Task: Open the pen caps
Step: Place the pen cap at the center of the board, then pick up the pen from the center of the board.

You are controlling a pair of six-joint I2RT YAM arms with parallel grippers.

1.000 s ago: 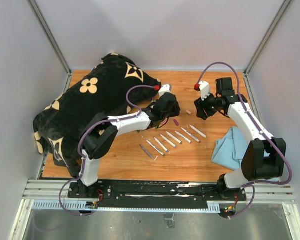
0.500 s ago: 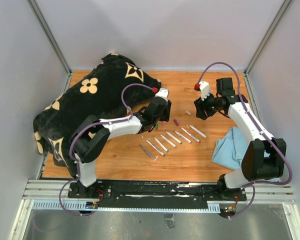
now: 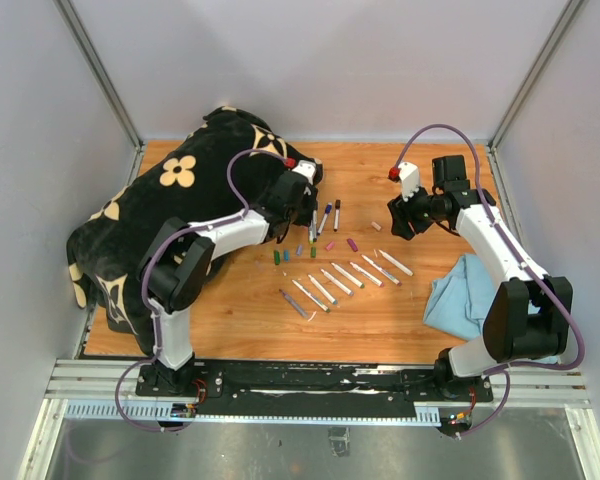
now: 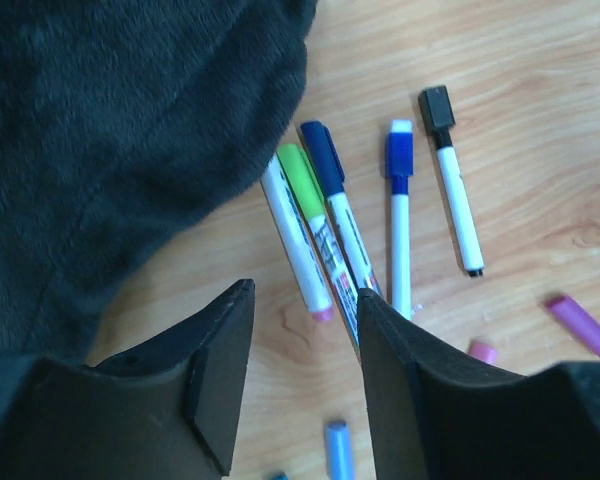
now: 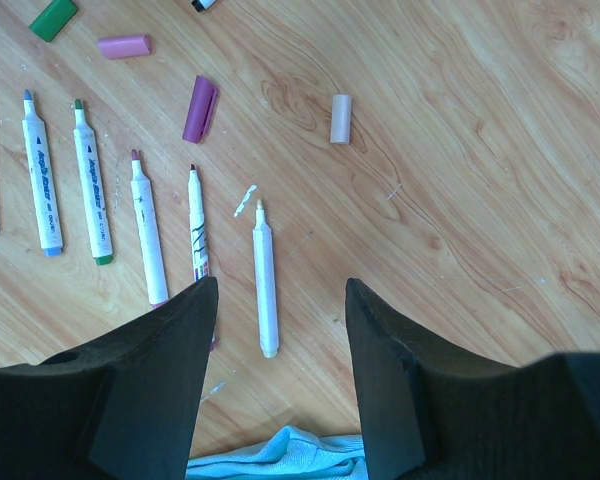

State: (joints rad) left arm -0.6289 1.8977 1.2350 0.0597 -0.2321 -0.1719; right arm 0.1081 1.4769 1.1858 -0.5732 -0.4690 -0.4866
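My left gripper point(image 4: 302, 300) hangs open and empty over the wood, beside the black plush point(image 4: 110, 130). Just ahead of it lie capped markers: a green cap point(image 4: 298, 168), a dark blue cap point(image 4: 320, 150), a blue cap point(image 4: 399, 152) and a black cap point(image 4: 437, 106). Loose pen caps lie around: purple point(image 4: 580, 326), pink point(image 4: 483, 350), light blue point(image 4: 338, 446). My right gripper point(image 5: 280, 290) is open and empty above a row of uncapped markers point(image 5: 265, 275). Near them lie loose purple point(image 5: 200, 108), pink point(image 5: 125, 46), green point(image 5: 53, 18) and beige point(image 5: 340, 118) caps.
A large black plush with tan flower prints point(image 3: 180, 220) covers the table's left back part. A crumpled light blue cloth point(image 3: 460, 295) lies at the right, by the right arm. Grey walls close in the wooden table point(image 3: 380, 320).
My left arm has swung back and left toward the plush, uncovering the capped markers and loose caps, and its jaws have widened. The right arm has not moved.
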